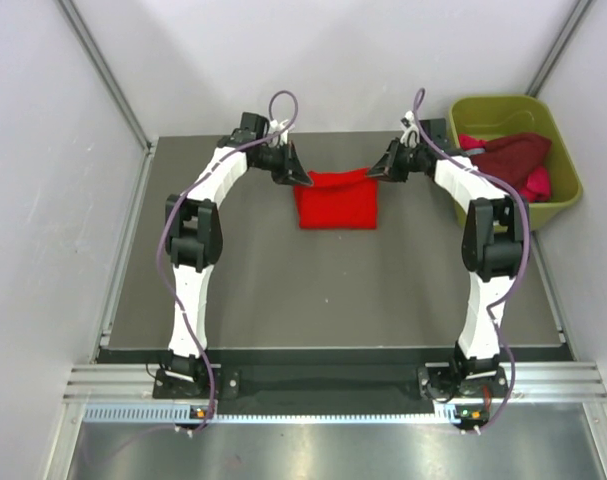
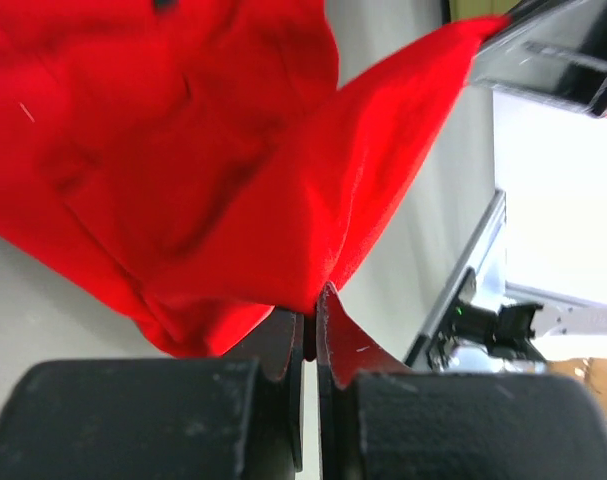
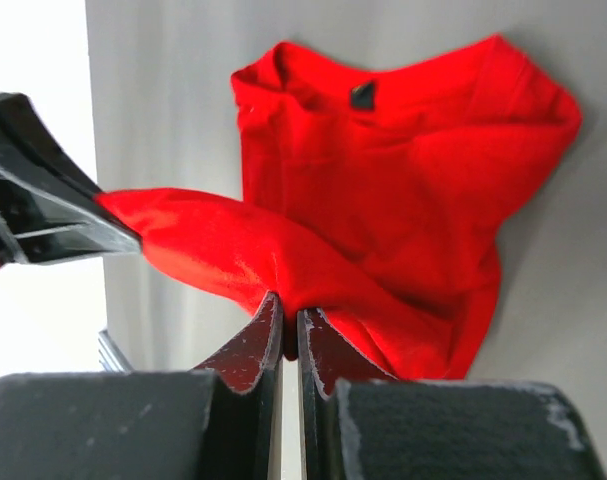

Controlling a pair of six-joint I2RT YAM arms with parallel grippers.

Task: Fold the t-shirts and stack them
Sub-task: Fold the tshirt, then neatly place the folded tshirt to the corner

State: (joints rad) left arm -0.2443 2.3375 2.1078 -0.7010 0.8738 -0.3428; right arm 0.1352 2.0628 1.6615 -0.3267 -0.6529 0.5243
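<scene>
A bright red t-shirt [image 1: 335,198] lies partly folded at the far middle of the table, its far edge lifted between the two arms. My left gripper [image 1: 299,176] is shut on the shirt's far left corner; the left wrist view shows red cloth [image 2: 213,160] pinched at the fingertips [image 2: 335,315]. At the far right corner my right gripper [image 1: 379,170] is shut on the same shirt [image 3: 383,190], the cloth pinched between its fingertips [image 3: 266,318]. Dark maroon [image 1: 511,155] and magenta-pink [image 1: 538,184] t-shirts lie crumpled in the tub.
An olive-green plastic tub [image 1: 493,108] stands at the back right, beside the right arm. The dark table mat [image 1: 333,290] stretches toward the arm bases. Grey walls and a metal frame rail [image 1: 103,70] enclose the back and sides.
</scene>
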